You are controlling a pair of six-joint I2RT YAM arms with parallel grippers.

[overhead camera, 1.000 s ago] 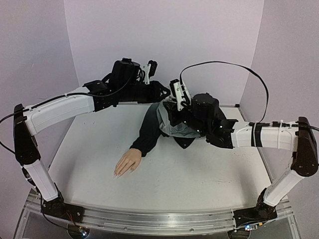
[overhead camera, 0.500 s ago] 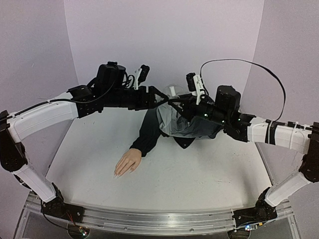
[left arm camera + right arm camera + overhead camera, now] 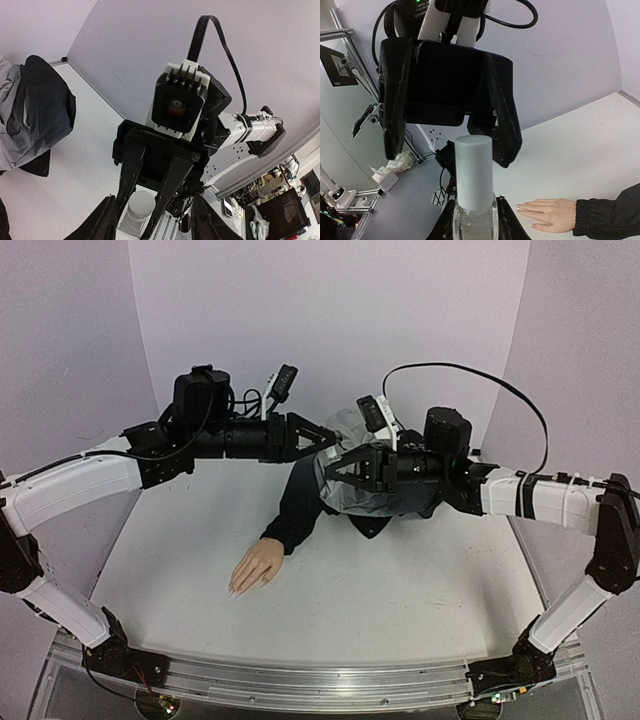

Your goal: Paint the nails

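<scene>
My right gripper point(image 3: 475, 212) is shut on a small clear bottle point(image 3: 474, 227) with a pale cylindrical cap point(image 3: 474, 170), held in the air. My left gripper point(image 3: 153, 196) is open and faces it tip to tip, its jaws spread just past the cap point(image 3: 140, 202). In the top view the left gripper point(image 3: 322, 440) and right gripper point(image 3: 338, 464) meet above the back of the table. The flesh-coloured mannequin hand point(image 3: 255, 566) lies flat in a dark sleeve point(image 3: 298, 498). Its pale nails point(image 3: 232, 590) point toward the near left and also show in the right wrist view point(image 3: 522, 206).
A grey and black garment point(image 3: 372, 498) lies bunched at the back centre, under the right gripper, joined to the sleeve. The white table point(image 3: 400, 590) is walled by pale panels on three sides. A metal rail point(image 3: 320, 685) runs along the near edge.
Both arms have shifted slightly over the back of the table, still in a facing pose. The left wrist has drawn back to the left, and the right gripper has turned toward it with the bottle.
</scene>
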